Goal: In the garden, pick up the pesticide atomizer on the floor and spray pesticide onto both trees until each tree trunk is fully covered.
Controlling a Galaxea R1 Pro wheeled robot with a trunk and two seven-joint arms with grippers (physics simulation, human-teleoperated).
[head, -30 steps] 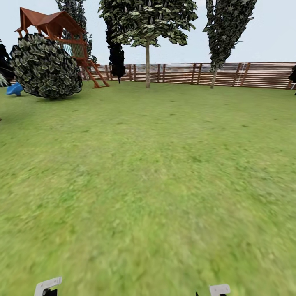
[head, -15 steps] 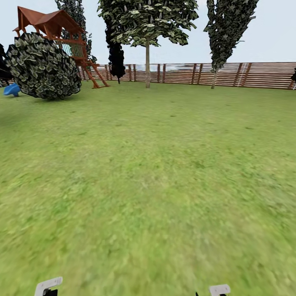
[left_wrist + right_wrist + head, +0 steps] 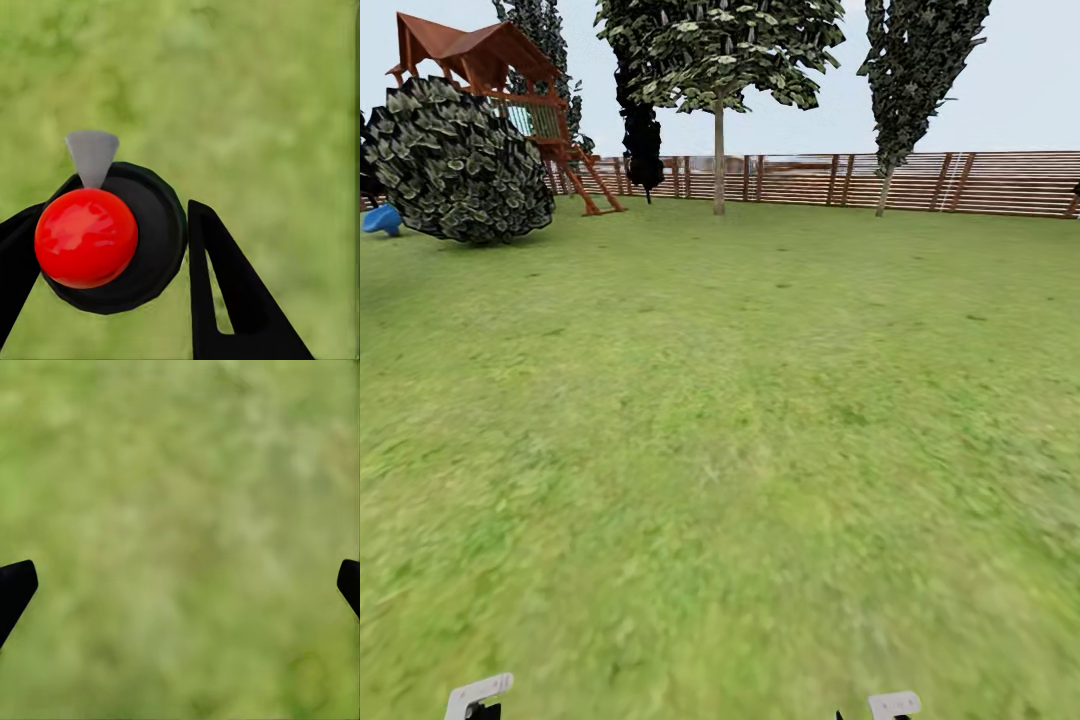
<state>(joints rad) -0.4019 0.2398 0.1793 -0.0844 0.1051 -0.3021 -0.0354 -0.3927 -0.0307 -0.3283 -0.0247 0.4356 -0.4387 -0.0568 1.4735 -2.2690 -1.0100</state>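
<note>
Pinching the atomizer [image 3: 112,240], red knob and grey nozzle up, the left gripper [image 3: 112,262] is seen over blurred grass [image 3: 720,420]. The right gripper [image 3: 180,585] is spread wide, holding nothing. A pale-trunked tree [image 3: 719,150] is seen far ahead by the fence [image 3: 980,182].

Black tapered fingers [image 3: 225,300] on the left tool [image 3: 105,292], white bracket pieces [image 3: 478,692] at arm ends

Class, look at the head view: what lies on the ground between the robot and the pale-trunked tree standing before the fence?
Open grass lawn alone stretches to the tree trunk by the fence, seen in the head view.
</note>
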